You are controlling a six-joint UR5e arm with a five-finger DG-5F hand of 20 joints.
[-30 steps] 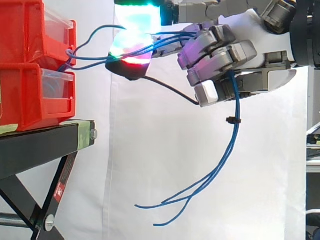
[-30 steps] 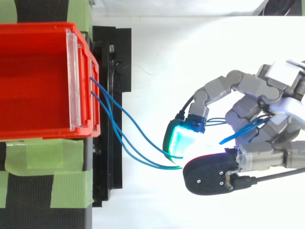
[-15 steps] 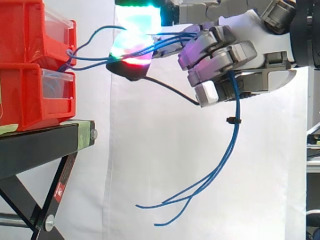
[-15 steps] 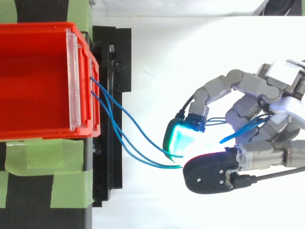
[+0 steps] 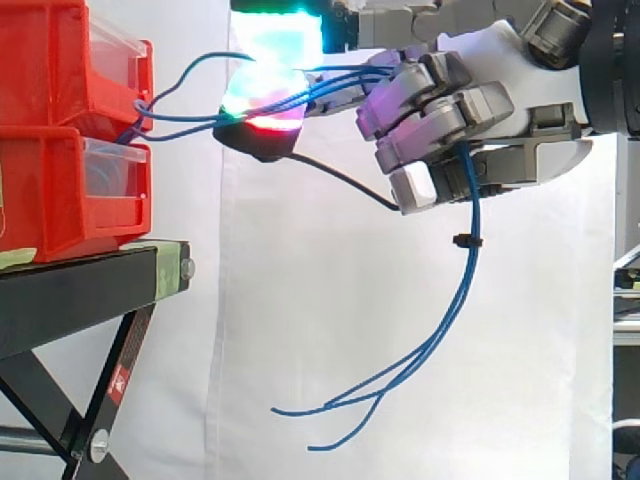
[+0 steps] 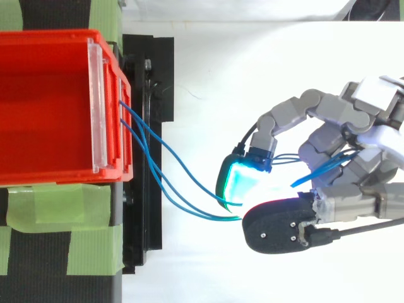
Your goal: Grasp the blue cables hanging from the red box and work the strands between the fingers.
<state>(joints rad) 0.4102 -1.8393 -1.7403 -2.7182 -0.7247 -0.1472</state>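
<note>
Fingers [image 5: 430, 120] of the hand [image 5: 500, 70] curl round blue cables [image 5: 455, 300], gripping them.

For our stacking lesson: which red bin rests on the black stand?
The lower red bin; the upper red bin is stacked on it, off the black stand.

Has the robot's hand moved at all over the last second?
Yes, barely: in the top view the hand drifted slightly up-picture against the red plastic bin, still gripping the thin blue cables.
</note>
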